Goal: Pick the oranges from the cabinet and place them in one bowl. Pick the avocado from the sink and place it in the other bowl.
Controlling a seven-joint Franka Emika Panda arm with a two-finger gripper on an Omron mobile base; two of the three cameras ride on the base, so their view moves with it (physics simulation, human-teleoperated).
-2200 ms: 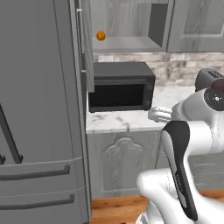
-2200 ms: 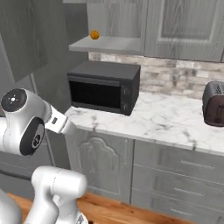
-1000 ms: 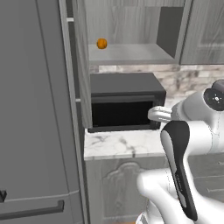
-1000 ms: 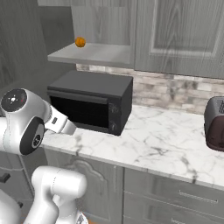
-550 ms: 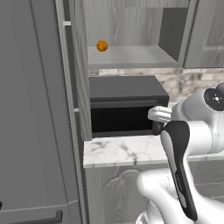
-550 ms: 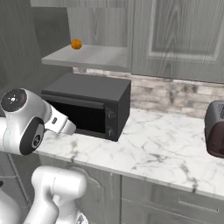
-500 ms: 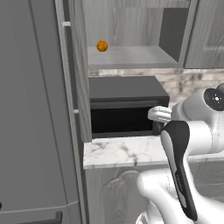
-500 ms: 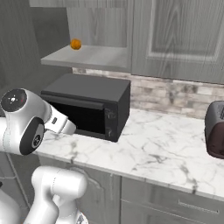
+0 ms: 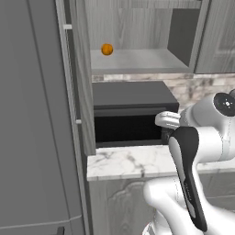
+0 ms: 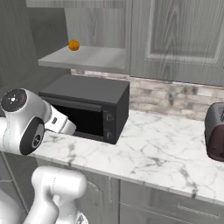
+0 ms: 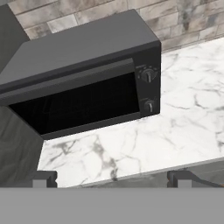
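Looking from nearest to farthest, the gripper (image 11: 112,178) has its two dark fingertips set wide apart at the bottom of the hand view, with nothing between them; it holds nothing. It hangs just in front of the marble counter (image 11: 144,144), aimed at the black microwave (image 11: 87,92), which serves as the landmark here.

Compared with the base views of a couple of seconds ago, the whole picture has shifted: the microwave now sits larger and more central, and the tall grey refrigerator (image 9: 32,114) to its left fills less of the left base view. That is the base driving closer, not the things moving.

Above the microwave, the cabinet (image 9: 137,27) stands open, its door (image 9: 82,78) swung out to the microwave's left. One orange (image 9: 107,49) rests on the shelf (image 10: 87,57), above the microwave and toward its left side. A dark toaster (image 10: 215,131) stands well to the microwave's right.

Judging from this, the robot is finishing its approach; the arm next needs to rise to the shelf.
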